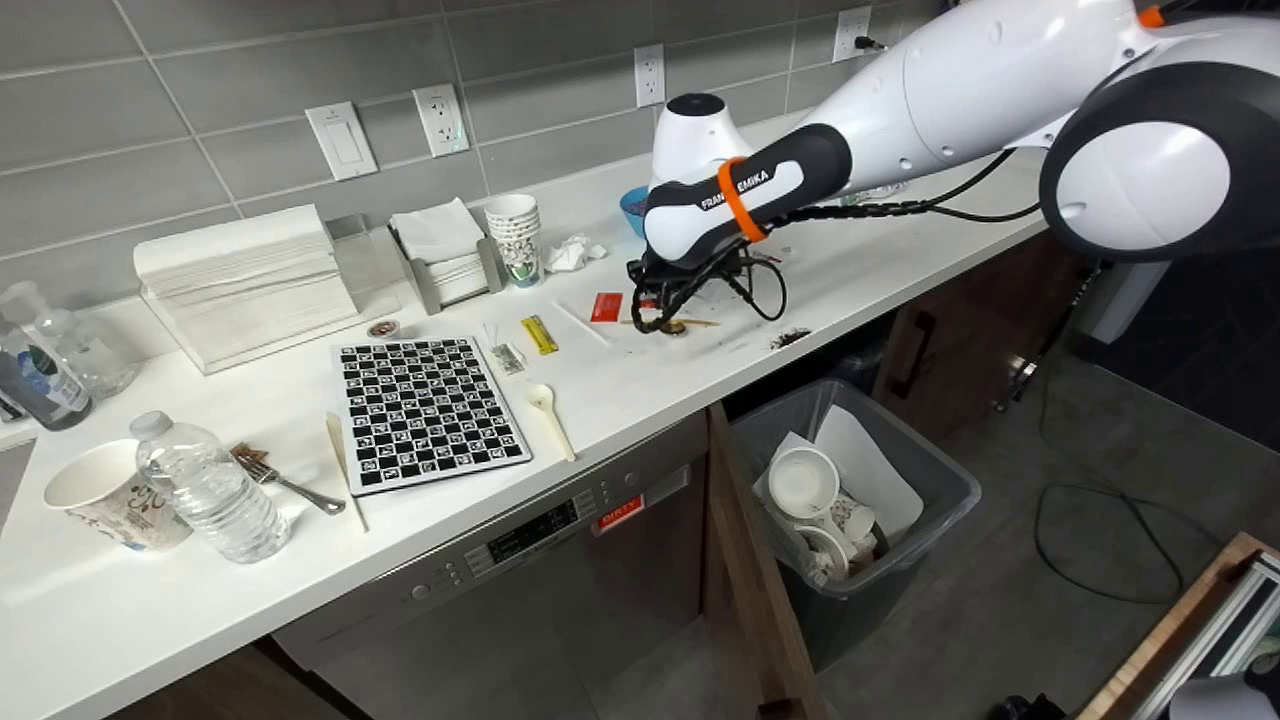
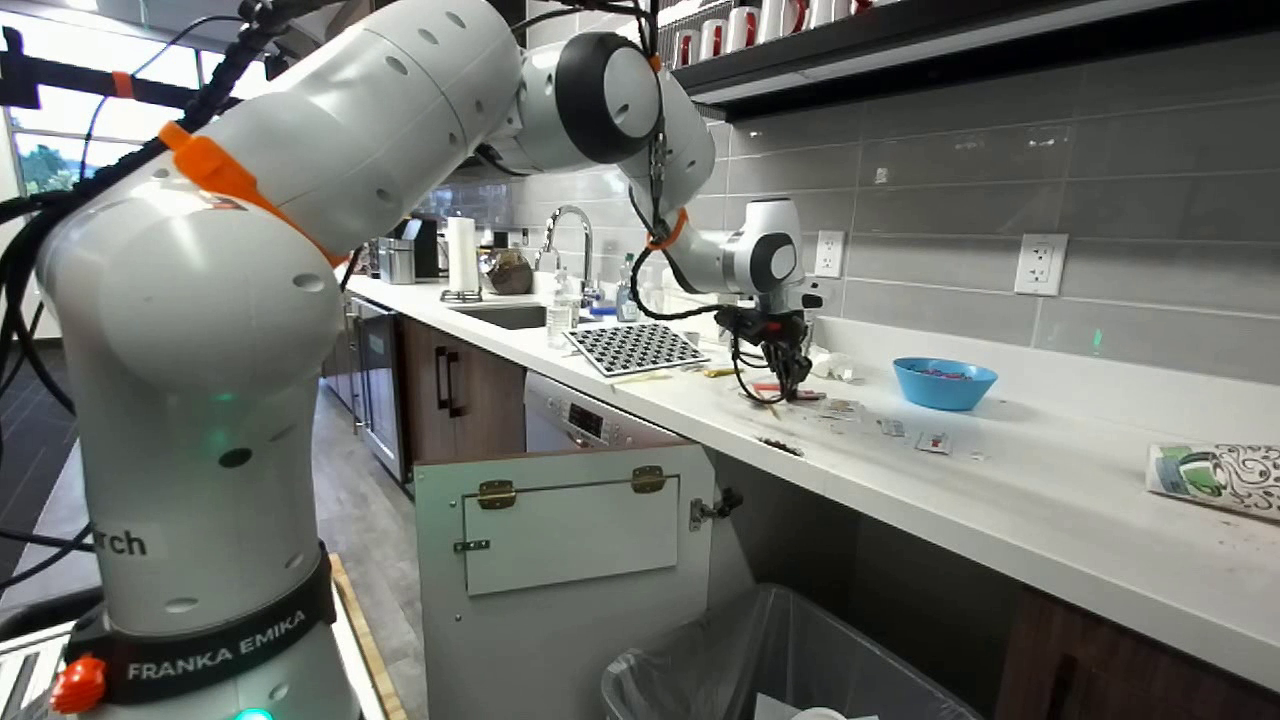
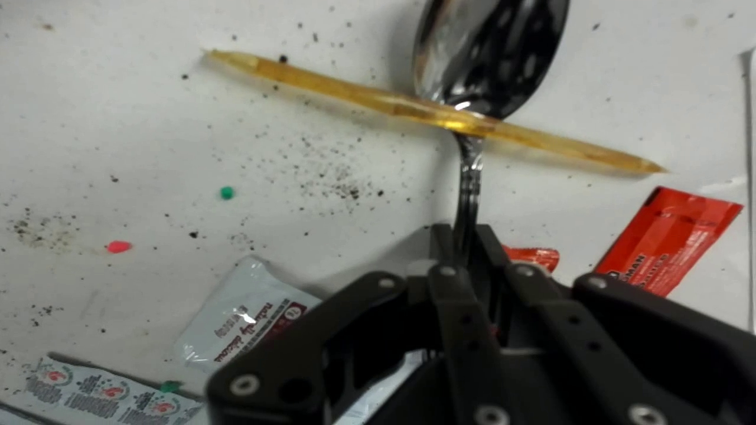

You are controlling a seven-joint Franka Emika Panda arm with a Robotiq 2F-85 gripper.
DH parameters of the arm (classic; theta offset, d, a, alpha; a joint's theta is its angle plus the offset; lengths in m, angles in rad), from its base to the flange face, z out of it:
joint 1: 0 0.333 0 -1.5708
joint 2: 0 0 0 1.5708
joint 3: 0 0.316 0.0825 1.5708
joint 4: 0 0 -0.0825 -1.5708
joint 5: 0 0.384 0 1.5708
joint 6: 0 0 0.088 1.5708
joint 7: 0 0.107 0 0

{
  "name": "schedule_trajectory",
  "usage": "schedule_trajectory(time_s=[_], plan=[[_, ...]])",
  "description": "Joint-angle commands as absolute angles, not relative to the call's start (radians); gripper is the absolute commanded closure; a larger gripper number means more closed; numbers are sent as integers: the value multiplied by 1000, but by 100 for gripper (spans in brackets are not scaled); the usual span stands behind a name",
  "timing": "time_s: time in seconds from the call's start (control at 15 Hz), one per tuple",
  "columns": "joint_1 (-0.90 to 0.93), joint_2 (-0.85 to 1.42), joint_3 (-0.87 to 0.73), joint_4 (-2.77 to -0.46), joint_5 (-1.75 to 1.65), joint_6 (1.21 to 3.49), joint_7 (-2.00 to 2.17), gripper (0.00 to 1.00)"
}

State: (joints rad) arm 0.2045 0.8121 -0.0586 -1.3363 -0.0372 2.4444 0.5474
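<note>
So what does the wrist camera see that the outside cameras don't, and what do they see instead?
Only the wrist view shows how the gripper pinches the spoon by its handle, and readable words on the white packet.

Only the exterior views show the blue bowl, water bottle and trash bin.

Both share a red packet and the white counter.

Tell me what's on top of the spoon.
A yellow stick lies across the spoon. The fingers grip its handle, so anything on the part they cover can't be seen.

The white arm [image 2: 360,120] reads FRANKA EMIKA — orange straps [image 1: 738,203], black cables [image 1: 880,209], black end effector [image 3: 465,236].
</note>
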Motion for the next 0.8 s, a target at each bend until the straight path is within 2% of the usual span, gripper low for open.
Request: schedule_trajectory(time_s=[0.0,0.73], plan=[[213,790,-61,-1350,-18,2428,535,97],[240,719,-79,-1436,-43,2437,548,97]])
